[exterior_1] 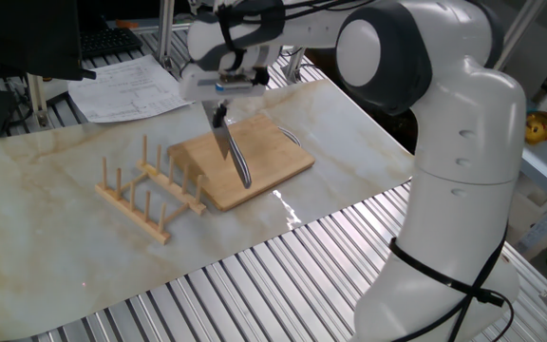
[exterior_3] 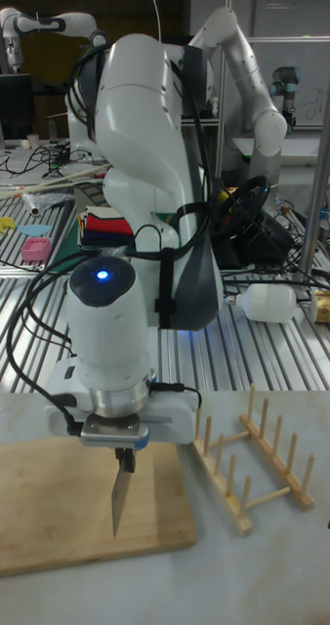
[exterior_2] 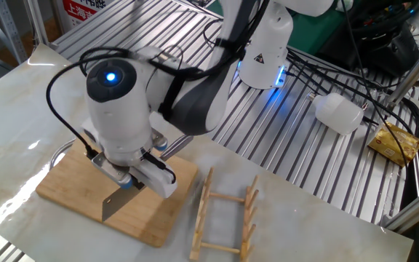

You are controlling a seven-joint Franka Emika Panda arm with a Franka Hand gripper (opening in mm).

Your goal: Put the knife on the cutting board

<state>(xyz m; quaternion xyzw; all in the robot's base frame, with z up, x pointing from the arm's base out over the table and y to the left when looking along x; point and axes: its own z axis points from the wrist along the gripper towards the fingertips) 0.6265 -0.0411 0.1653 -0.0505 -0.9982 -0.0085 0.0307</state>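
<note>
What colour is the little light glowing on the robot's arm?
Blue. The light shows best in the other fixed view, above the cutting board.

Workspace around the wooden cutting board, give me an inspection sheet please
Surface: marble-look tabletop over a ribbed metal bench.
Job's things: grey metal cleaver knife held blade-down over the light-brown wooden cutting board; contact with the board cannot be told.
Clutter: wooden peg rack beside the board; papers at the far edge.
Grippers: two-finger gripper shut on the knife.
Cables: black cables across the bench behind the arm.
Surroundings: white plastic jug, another robot arm.
</note>
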